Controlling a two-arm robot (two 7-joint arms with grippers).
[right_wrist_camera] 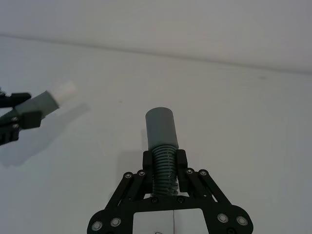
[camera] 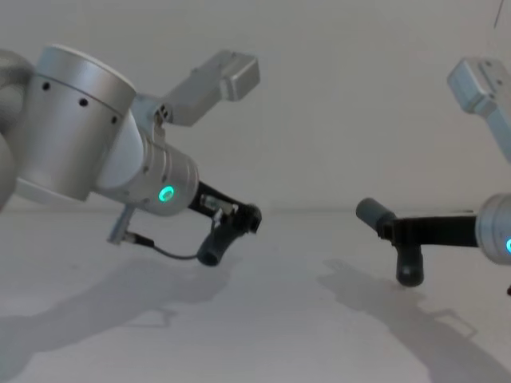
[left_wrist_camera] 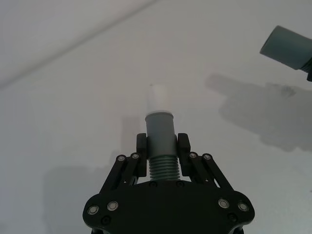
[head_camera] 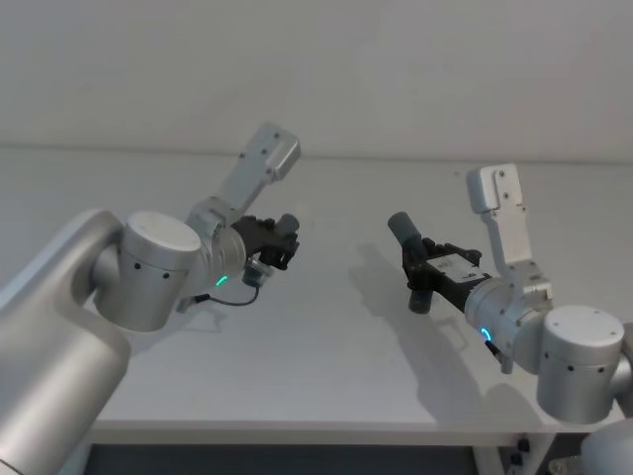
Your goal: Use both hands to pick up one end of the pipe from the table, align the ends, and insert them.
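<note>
Silver cylindrical arms (head_camera: 148, 267), teal ring lights (camera: 166, 194); left pincer (left_wrist_camera: 162, 141), right pincer (right_wrist_camera: 165, 158) black, silver-screwed; thin black cable (camera: 172, 253)

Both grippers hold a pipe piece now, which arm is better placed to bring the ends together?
Right, narrowly. The right gripper holds the cuffed piece with its open cuff level, facing the left gripper. Its white-tipped piece aims wide of that cuff, so it likely needs more turning.

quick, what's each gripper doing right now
Left gripper: shut on the white-tipped pipe piece, off the table.
Right gripper: shut on the open-cuffed pipe piece.
</note>
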